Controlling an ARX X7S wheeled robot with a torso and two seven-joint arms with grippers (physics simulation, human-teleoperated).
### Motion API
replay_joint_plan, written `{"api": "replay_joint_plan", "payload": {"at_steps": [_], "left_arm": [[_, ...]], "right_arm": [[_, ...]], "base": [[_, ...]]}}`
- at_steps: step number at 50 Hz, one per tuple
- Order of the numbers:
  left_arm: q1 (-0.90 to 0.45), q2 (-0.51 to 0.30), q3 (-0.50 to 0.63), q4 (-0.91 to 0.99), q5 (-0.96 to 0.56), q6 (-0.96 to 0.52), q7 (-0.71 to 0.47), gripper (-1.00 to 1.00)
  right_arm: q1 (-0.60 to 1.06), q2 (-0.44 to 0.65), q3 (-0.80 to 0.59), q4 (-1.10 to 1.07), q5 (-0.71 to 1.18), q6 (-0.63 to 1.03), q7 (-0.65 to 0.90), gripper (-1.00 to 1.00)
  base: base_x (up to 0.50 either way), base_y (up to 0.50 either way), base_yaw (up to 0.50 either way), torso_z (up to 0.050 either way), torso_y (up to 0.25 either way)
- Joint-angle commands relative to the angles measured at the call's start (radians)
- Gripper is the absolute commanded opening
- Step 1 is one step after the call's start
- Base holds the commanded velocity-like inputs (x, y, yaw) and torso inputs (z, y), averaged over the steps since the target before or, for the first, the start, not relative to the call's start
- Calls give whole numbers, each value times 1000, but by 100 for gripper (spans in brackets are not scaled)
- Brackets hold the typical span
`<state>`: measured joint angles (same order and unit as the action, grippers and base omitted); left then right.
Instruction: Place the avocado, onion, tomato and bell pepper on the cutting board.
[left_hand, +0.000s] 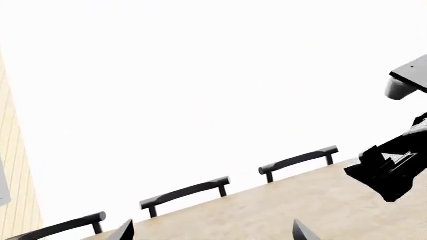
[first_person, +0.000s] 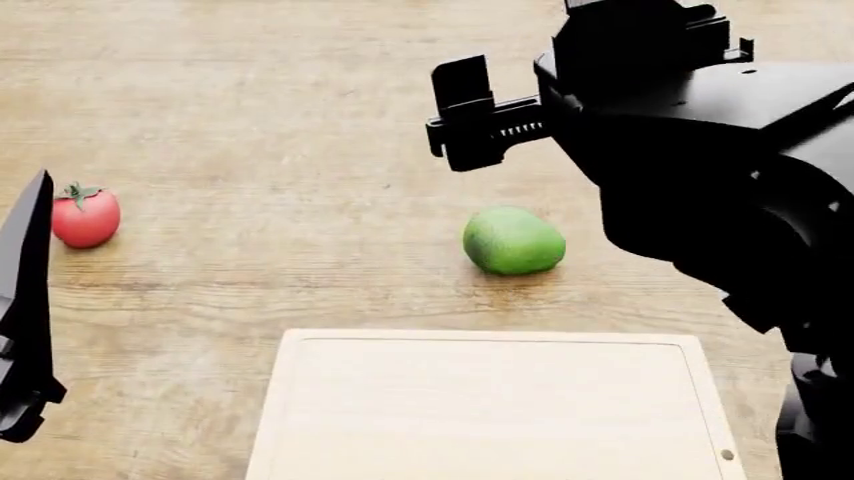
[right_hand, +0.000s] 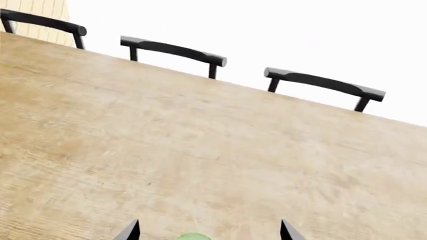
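R gripper (first_person: 470, 112) released above avocado (first_person: 514, 241), L gripper state unclear, wood table (first_person: 267, 100), chairs (right_hand: 175, 50) behind.

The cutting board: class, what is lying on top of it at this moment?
Nothing shows on the cutting board; its visible surface is bare. The avocado and tomato lie on the table beyond it. The board's near edge is out of frame.

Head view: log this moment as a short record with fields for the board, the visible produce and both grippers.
cutting board: on the table's near side, nothing on it
avocado: on the table just beyond the board
tomato: on the table, far to the left, clear of the board
onion, bell pepper: not in view
right gripper: open, raised beyond the avocado
left gripper: open, holding nothing
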<state>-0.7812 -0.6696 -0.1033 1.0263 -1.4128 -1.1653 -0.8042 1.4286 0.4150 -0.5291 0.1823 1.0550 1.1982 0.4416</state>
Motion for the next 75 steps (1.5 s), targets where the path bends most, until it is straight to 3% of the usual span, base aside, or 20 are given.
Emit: {"api": "replay_joint_plan", "payload": {"at_steps": [1, 16, 41, 50, 75], "left_arm": [[11, -11, -31, 7, -54, 37, -4, 100], [-8, -41, -10, 14, -122, 63, -71, 100], [-51, -32, -5, 20, -217, 51, -160, 100], [-83, -14, -25, 16, -282, 16, -204, 100], [-111, -9, -70, 15, -407, -4, -294, 100]], "right_arm": [[1, -75, -100, 159, -136, -83, -136, 100], [-47, -92, -133, 176, -131, -69, -139, 100], [35, -312, -281, 763, -327, -372, -396, 100], [93, -413, -317, 1083, -380, -518, -492, 100], [92, -415, -485, 1121, -175, -521, -450, 100]], "base": [[0, 0, 0, 0, 0], [0, 0, 0, 0, 0], [0, 0, 0, 0, 0], [0, 0, 0, 0, 0], [0, 0, 0, 0, 0]]}}
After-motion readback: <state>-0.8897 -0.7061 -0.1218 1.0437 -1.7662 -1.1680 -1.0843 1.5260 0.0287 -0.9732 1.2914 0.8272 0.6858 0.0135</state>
